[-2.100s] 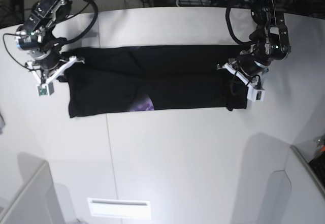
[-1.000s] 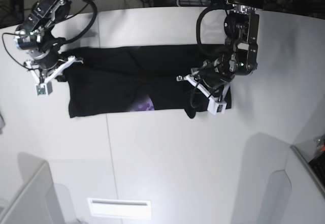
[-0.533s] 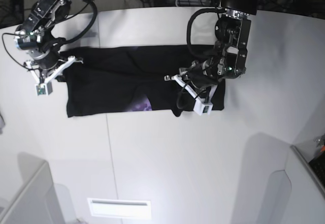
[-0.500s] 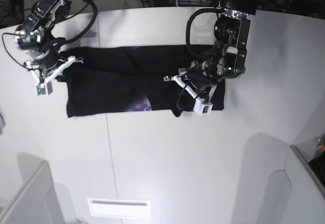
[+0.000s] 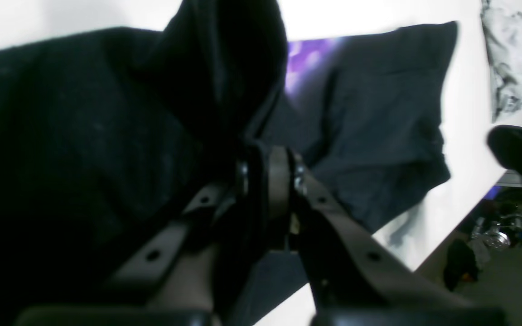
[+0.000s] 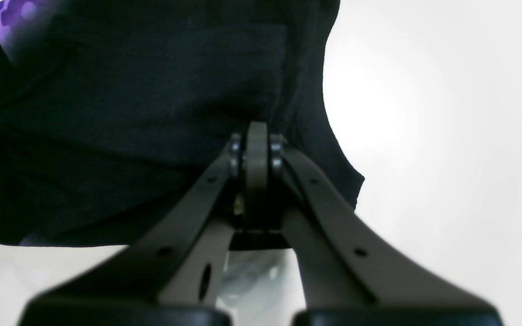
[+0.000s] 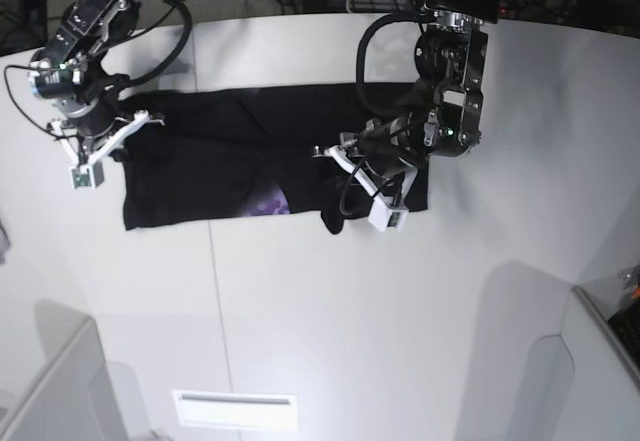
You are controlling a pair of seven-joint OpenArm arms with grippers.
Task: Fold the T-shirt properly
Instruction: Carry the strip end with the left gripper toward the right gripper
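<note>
Black T-shirt (image 7: 220, 151), purple print; white table (image 7: 330, 311).

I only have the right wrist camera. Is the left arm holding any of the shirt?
Observer: Yes. The left gripper is shut on a bunched fold of the T-shirt.
Operator: Where is it over the shirt?
Observer: Toward one end, well apart from the right gripper at the opposite end.
Operator: Anything dangling?
Observer: A dark lump of cloth pokes past the shirt's near edge.
</note>
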